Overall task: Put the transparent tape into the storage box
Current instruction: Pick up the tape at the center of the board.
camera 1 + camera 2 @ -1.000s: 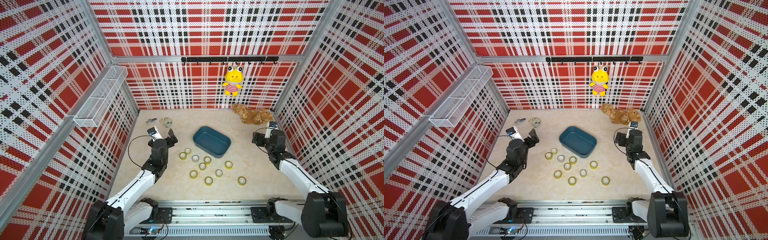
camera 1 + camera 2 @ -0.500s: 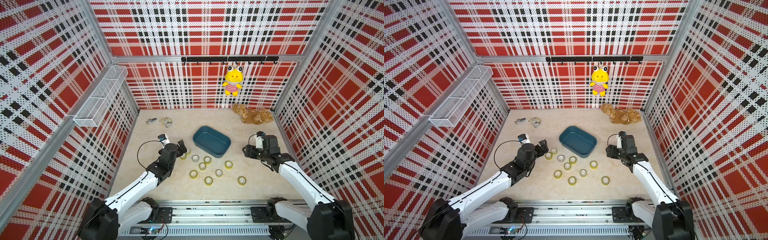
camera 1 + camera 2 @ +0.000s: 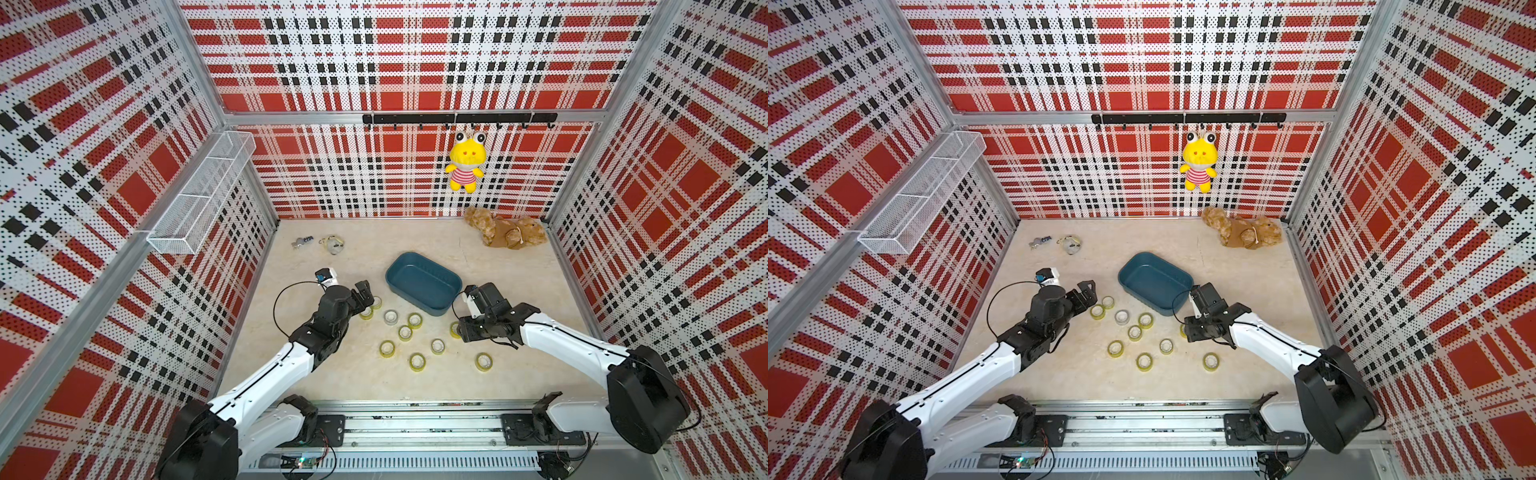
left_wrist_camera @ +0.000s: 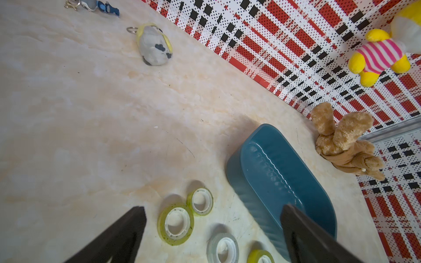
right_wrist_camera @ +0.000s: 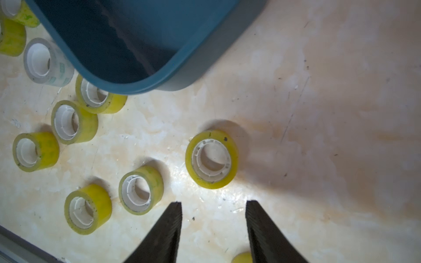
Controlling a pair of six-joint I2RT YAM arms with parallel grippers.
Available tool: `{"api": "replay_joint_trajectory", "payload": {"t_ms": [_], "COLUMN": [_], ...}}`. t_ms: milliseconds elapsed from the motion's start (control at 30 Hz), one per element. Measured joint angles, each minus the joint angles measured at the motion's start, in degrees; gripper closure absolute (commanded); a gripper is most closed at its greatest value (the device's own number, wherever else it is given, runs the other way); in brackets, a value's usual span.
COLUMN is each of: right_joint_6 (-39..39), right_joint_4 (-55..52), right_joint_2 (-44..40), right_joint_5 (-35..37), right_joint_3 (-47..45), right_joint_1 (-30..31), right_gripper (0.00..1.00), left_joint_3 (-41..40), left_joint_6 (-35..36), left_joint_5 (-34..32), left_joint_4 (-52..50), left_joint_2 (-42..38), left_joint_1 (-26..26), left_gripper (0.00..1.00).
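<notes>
The teal storage box (image 3: 424, 282) (image 3: 1154, 282) stands empty mid-table. In front of it lie several yellowish tape rolls and one clear greyish roll (image 3: 390, 317) (image 4: 222, 248) (image 5: 45, 62). My left gripper (image 3: 365, 297) (image 4: 213, 207) hangs open above the two leftmost yellow rolls (image 4: 175, 224), holding nothing. By the box's front right corner my right gripper (image 3: 461, 330) (image 5: 213, 203) is open and empty. A yellow roll (image 5: 211, 159) lies flat just ahead of its fingertips and shows half hidden in a top view (image 3: 454, 329).
A brown plush (image 3: 507, 232) lies in the back right corner, and a yellow frog toy (image 3: 466, 162) hangs from the hook rail. Two keychains (image 3: 333, 244) lie at the back left. A white wire basket (image 3: 199, 195) is fixed on the left wall.
Both arms have swung inward to the rolls: the left to the leftmost pair, the right from the right wall to the box's front corner. The right jaws have narrowed.
</notes>
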Motion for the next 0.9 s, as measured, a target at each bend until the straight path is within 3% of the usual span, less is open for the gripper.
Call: {"api": "replay_joint_trajectory", "payload": {"t_ms": [467, 900], "right_joint_6": [0.87, 2.32], "right_joint_4": [0.42, 0.59], "right_joint_2": [12.07, 15.47], "right_joint_5": [5.97, 11.13], "right_joint_3": [7.26, 7.54], "right_joint_1": [6.91, 8.79], "right_gripper": [0.54, 0.59], "left_joint_3": [0.00, 0.00], "left_joint_6": [-0.22, -0.22], "left_joint_5": [1.31, 1.66], "left_joint_4": [0.00, 0.00], "left_joint_2": [0.90, 0.85], "left_joint_1": [-0.35, -0.66], "left_gripper": [0.01, 0.01]}}
